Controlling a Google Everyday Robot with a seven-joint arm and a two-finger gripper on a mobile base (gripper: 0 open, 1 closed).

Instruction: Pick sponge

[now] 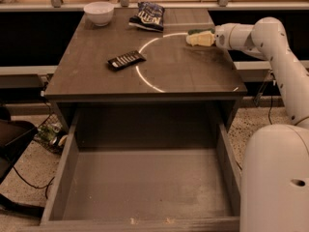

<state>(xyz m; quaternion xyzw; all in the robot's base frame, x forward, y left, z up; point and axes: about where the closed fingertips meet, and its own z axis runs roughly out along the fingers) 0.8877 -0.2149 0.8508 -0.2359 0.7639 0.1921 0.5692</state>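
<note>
The sponge (202, 31) lies on the dark table (96, 76) near its far right edge. Its dark green top shows as a thin strip above its pale yellow body. My cream-coloured gripper (197, 39) sits low over the table right in front of the sponge, touching or overlapping it at its right end. The white arm (270, 37) reaches in from the right.
A white bowl (99, 12) stands at the far left corner. A dark snack bag (148, 15) lies at the far middle and a black wrapped snack bar left of centre. A white arc is marked on the tabletop. A large open drawer (145, 187) juts out below the front edge.
</note>
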